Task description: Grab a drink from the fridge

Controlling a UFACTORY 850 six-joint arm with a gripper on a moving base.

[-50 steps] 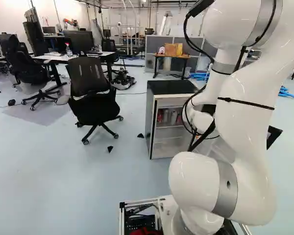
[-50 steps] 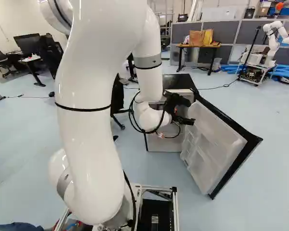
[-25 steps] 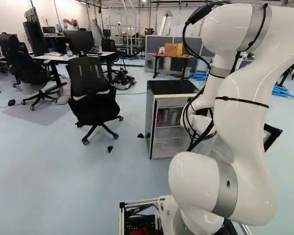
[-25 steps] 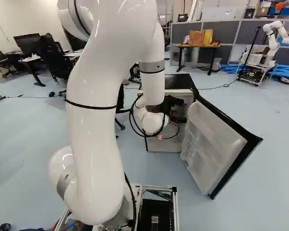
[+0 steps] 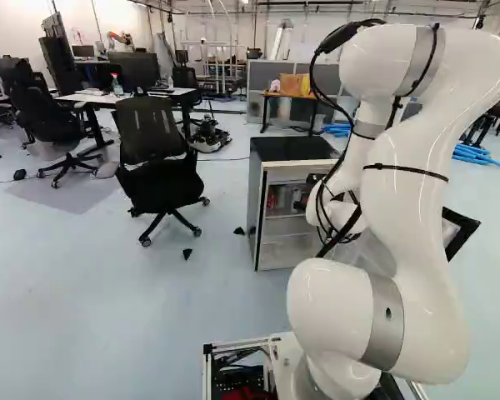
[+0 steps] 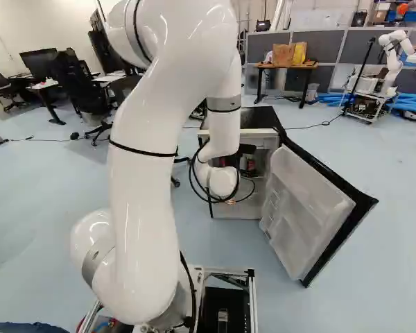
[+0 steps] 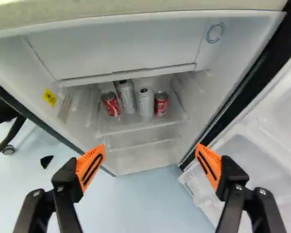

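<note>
Facing red and silver cylindrical metal cans [image 7: 146, 102] | likely slick, dentable, weighty; clasp mid-wall | black, orange-padded gripper [image 7: 150, 148]; spread, empty

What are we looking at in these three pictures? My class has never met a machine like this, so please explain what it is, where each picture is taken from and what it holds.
This is a robot: a white arm on a base that can move. Two pictures come from cameras on that base, behind the arm, one to each side. The third comes from its wrist, looking along the black gripper. The two orange-padded fingers stand wide apart, holding nothing. Ahead is a fridge with its door open. On a shelf inside are two red cans and two pale cans.
</note>
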